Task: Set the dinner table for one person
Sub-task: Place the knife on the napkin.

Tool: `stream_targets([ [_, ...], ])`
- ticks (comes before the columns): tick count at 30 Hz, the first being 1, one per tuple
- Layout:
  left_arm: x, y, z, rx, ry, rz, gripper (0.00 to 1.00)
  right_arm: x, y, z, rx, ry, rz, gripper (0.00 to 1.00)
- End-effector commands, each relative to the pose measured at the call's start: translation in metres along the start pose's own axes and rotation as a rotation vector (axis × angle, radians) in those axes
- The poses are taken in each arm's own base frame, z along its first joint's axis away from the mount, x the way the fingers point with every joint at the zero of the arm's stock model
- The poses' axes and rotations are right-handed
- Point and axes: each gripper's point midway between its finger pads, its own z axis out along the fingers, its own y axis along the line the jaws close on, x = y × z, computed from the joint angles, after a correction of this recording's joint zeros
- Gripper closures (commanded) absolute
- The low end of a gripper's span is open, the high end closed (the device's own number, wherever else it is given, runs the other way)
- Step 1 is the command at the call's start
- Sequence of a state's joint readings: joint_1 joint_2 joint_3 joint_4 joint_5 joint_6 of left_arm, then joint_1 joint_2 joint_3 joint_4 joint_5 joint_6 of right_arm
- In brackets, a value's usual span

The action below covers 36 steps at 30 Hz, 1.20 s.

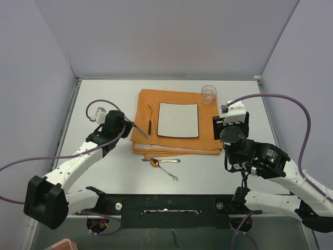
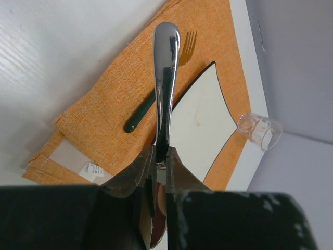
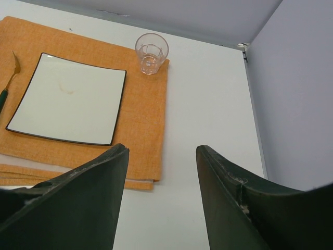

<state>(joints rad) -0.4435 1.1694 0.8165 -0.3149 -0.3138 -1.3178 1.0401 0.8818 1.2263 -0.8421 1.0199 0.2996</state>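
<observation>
On the dinner table point(image 1: 119, 94) lies a folded orange cloth point(image 1: 205, 138) with a square white plate point(image 1: 178, 120) on it. A dark-handled fork point(image 1: 149, 124) rests on the cloth left of the plate. At the cloth's far right corner stands a clear glass point(image 1: 208, 94). My left gripper point(image 1: 131, 126) hovers at the cloth's left edge, shut on a silver piece of cutlery point(image 2: 165, 78) whose rounded handle end points toward the fork point(image 2: 156, 101). To the right of the cloth, over bare table, my right gripper point(image 3: 162, 151) stands open with nothing in it.
A spoon point(image 1: 162, 167) and another silver utensil point(image 1: 165, 161) lie on the table just in front of the cloth. Walls close in the table at the back and both sides. The arms' base rail point(image 1: 166, 203) runs along the near edge.
</observation>
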Motion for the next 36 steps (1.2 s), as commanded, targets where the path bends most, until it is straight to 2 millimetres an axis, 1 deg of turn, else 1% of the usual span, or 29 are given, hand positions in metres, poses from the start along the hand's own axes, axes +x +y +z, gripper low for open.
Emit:
stream_targets([
  [1,-0.018,-0.047,0.004,0.148,-0.066,-0.293,1.0,-0.007,-0.003,-0.001,0.01,-0.016,0.034,0.45],
  [2,-0.02,-0.048,0.005,0.126,-0.078,-0.289,1.0,-0.006,-0.004,-0.001,0.011,-0.015,0.033,0.45],
  [4,-0.025,-0.057,0.004,0.121,-0.095,-0.255,1.0,-0.006,-0.004,-0.001,0.012,-0.015,0.032,0.45],
  [5,-0.025,-0.058,0.006,0.109,-0.098,-0.238,1.0,-0.005,-0.004,-0.001,0.013,-0.015,0.032,0.45],
  [7,-0.021,-0.061,0.009,0.102,-0.086,-0.22,1.0,-0.004,-0.003,0.0,0.009,-0.017,0.033,0.45],
  [8,-0.017,-0.058,0.012,0.087,-0.073,-0.226,1.0,-0.003,-0.002,0.0,0.005,-0.018,0.033,0.45],
  [11,0.004,-0.041,0.021,0.021,-0.035,-0.269,1.0,-0.002,0.004,0.002,-0.011,-0.016,0.038,0.45],
  [14,0.022,-0.022,0.033,-0.069,-0.025,-0.252,1.0,-0.003,0.01,0.004,-0.025,-0.012,0.048,0.45],
  [17,0.039,0.009,0.045,-0.202,-0.01,-0.226,1.0,-0.007,0.015,0.005,-0.037,-0.01,0.057,0.46],
  [21,0.052,0.036,0.057,-0.275,-0.012,-0.196,1.0,-0.014,0.019,0.004,-0.056,-0.016,0.064,0.47],
  [22,0.054,0.039,0.059,-0.281,-0.009,-0.2,1.0,-0.016,0.019,0.004,-0.057,-0.018,0.066,0.47],
  [25,0.056,0.043,0.068,-0.291,-0.013,-0.19,1.0,-0.019,0.018,0.002,-0.064,-0.023,0.072,0.47],
  [31,0.055,0.034,0.082,-0.28,-0.018,-0.153,1.0,-0.021,0.017,0.001,-0.065,-0.024,0.07,0.47],
  [34,0.054,0.026,0.088,-0.254,-0.014,-0.1,1.0,-0.022,0.015,0.0,-0.06,-0.027,0.065,0.47],
  [35,0.054,0.022,0.089,-0.243,-0.012,-0.076,0.97,-0.023,0.014,0.0,-0.058,-0.029,0.065,0.47],
  [36,0.053,0.018,0.09,-0.234,-0.011,-0.049,0.9,-0.024,0.013,0.0,-0.056,-0.029,0.063,0.47],
])
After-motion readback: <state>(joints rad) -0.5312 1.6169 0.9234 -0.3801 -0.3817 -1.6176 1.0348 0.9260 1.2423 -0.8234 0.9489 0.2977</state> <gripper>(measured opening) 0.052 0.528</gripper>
